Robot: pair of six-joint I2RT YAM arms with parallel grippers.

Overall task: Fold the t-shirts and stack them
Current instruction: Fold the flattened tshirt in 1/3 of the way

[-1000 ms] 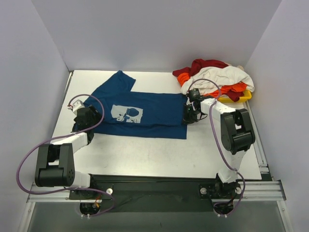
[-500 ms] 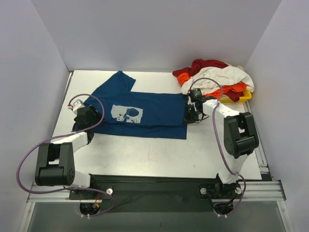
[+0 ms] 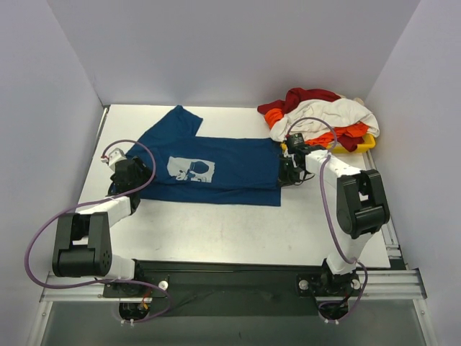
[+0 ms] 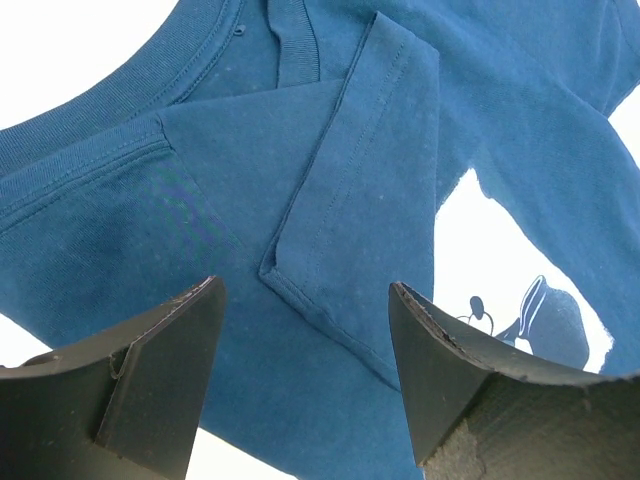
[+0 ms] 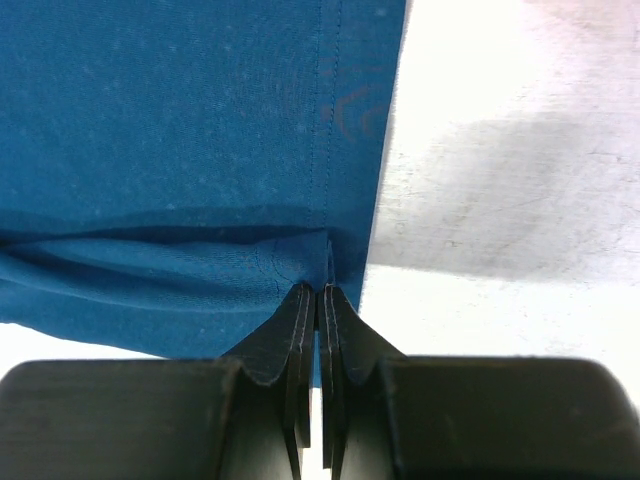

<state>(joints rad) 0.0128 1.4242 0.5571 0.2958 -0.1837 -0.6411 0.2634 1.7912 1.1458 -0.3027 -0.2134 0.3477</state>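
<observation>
Dark blue cotton t-shirt [image 3: 223,169] with a pale square print lies flat across the middle of the white table [image 3: 216,231], collar toward the left edge and hem toward the right. Near the left edge, the left gripper [image 4: 305,300] hovers low over the shoulder. Its fingers are spread wide around an inward-folded sleeve and hold nothing. At the shirt's right end, the right gripper [image 5: 318,290] is pressed together on a thin pinch of hem. That bite looks shallow, so if this arm pulls alone the cloth could slip free or drag skewed. The left arm lies low along the left edge, while the right arm reaches forward with its elbow raised. Dark red, white and orange shirts [image 3: 320,115] are heaped on a flat yellow plastic tray [image 3: 369,142] in the far right corner.
</observation>
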